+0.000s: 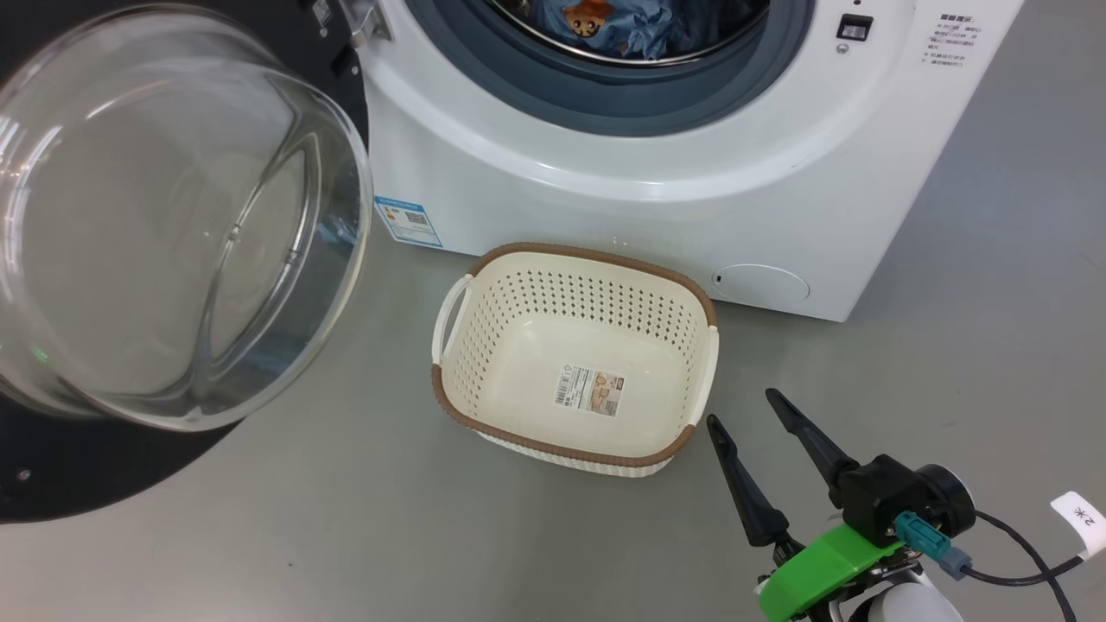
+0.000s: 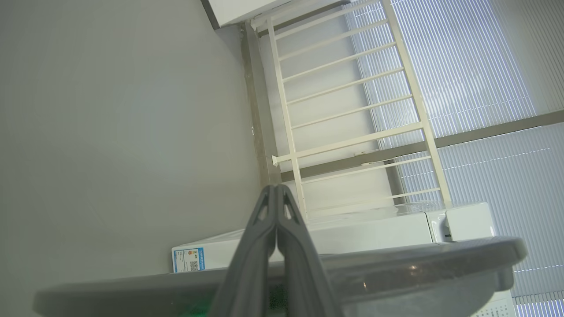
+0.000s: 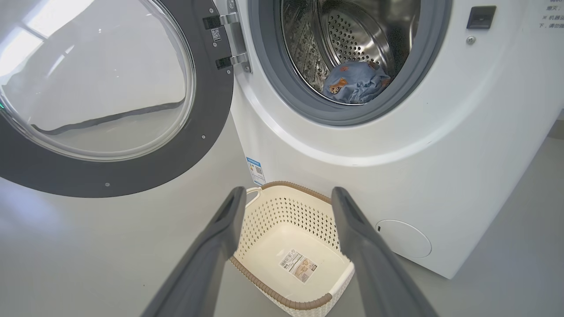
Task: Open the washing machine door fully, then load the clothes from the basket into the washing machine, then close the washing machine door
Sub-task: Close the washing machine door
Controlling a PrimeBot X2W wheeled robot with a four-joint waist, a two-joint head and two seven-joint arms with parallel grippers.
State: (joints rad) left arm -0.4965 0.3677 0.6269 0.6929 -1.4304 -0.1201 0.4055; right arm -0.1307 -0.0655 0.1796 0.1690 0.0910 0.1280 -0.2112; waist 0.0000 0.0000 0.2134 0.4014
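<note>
The right gripper (image 1: 741, 407) hung open right of the basket (image 1: 527, 345). Clothes (image 3: 354, 83) lay in the washing machine (image 1: 605, 207), door (image 1: 173, 225) wide open; the left gripper (image 2: 276, 196) was closed, seemingly behind it.

Bright, even light, soft shadows. Glare streaks on door (image 1: 173, 216) glass, upper left in head & right wrist views. Left wrist view: window (image 2: 462, 88) bright at right, left claw (image 2: 276, 189) blurry up close.
</note>
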